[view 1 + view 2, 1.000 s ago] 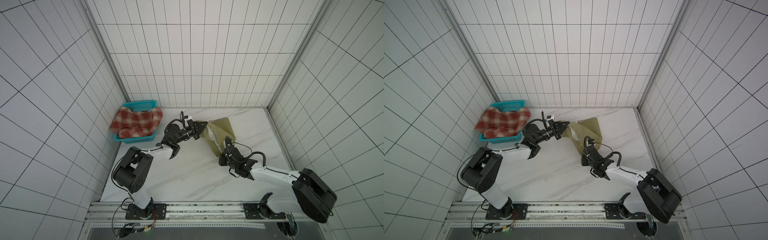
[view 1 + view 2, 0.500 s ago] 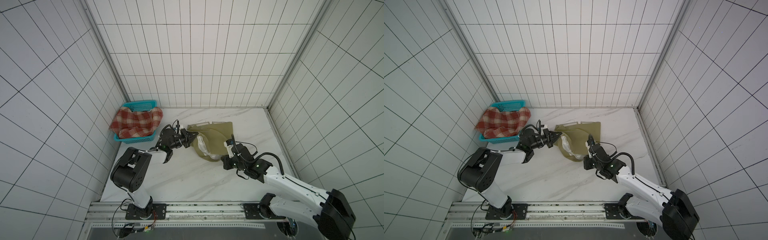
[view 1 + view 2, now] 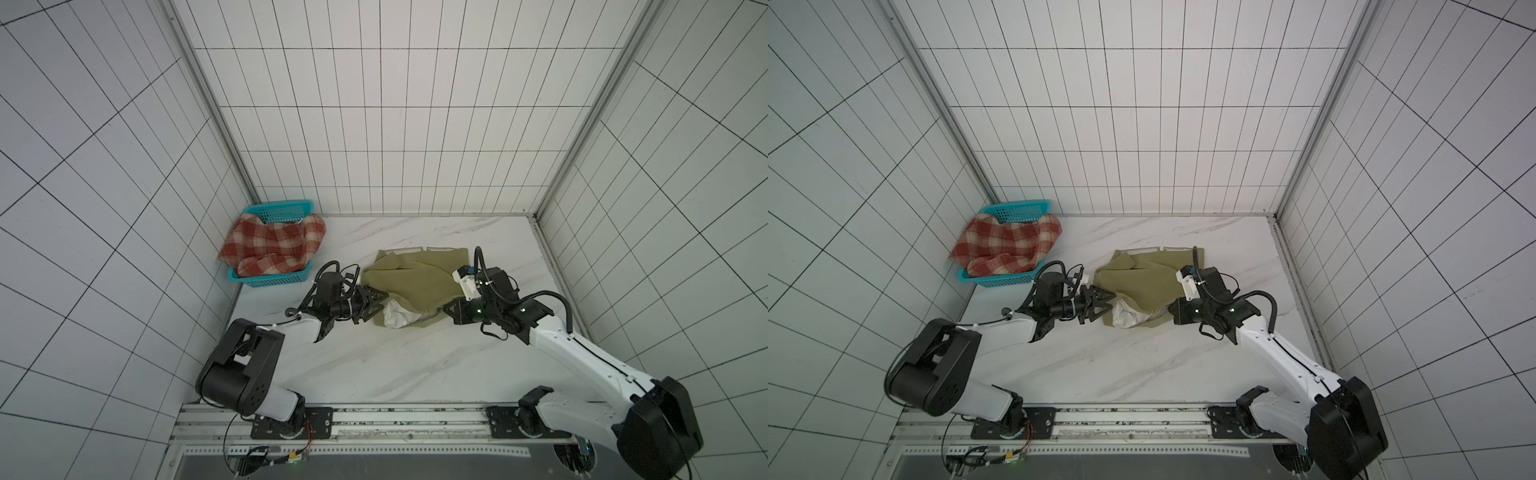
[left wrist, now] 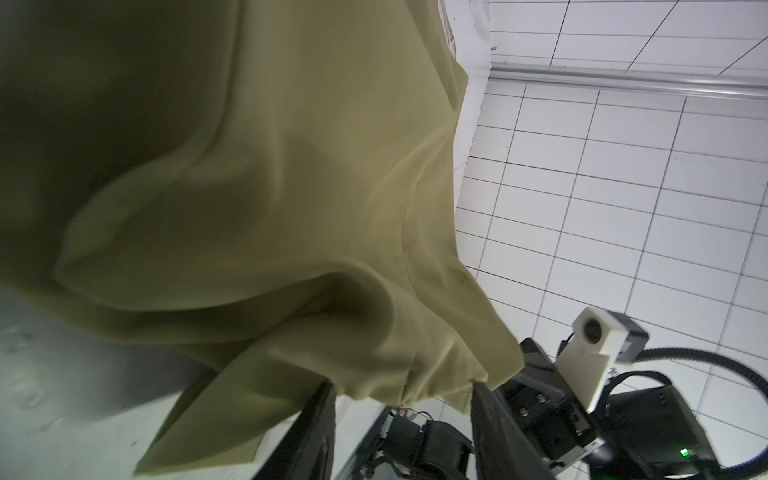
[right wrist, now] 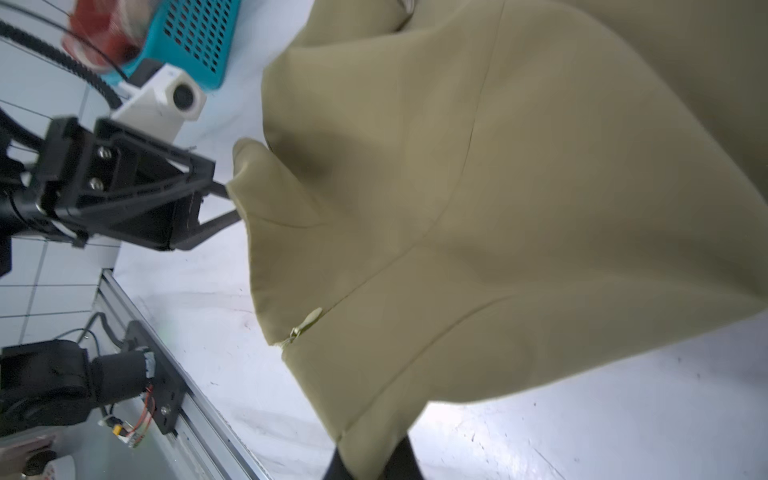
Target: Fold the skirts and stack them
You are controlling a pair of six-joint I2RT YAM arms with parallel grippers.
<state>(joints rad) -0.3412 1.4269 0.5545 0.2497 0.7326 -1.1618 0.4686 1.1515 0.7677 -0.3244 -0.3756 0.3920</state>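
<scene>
1. Found the olive-khaki skirt (image 3: pixel 415 282) (image 3: pixel 1146 282) loosely heaped on the counter (image 3: pixel 395 361) (image 3: pixel 1125 365), off to the right of the teal basket (image 3: pixel 270 282) (image 3: pixel 1000 280) in both top views and clear of it.
2. Found the red-and-cream plaid skirt (image 3: pixel 274 245) (image 3: pixel 1007 245) bundled inside that basket, draped over its rim.
3. Saw the left end effector (image 3: pixel 384 302) (image 3: pixel 1112 302) low over the counter between the basket and the olive-khaki skirt, its jaws spread apart, tips right at the skirt's basket-side edge.
4. In the left wrist view, saw a fold of olive fabric (image 4: pixel 291 208) hanging between the two spread fingers (image 4: pixel 316 419); could see no pinch on the cloth there.
5. Saw the right end effector (image 3: pixel 444 309) (image 3: pixel 1170 309) at the skirt's side farthest from the basket, clamped tight on a corner of the olive fabric, with the cloth tented up off the counter from that grip (image 5: pixel 370 461).
6. Noted a pale lining (image 3: pixel 397 318) (image 3: pixel 1127 316) showing at the skirt's front edge, between the two end effectors.
7. Noted a zipper pull (image 5: pixel 305 322) on a seam in the right wrist view, with the basket's perforated wall (image 5: pixel 195 37) beyond the skirt.
</scene>
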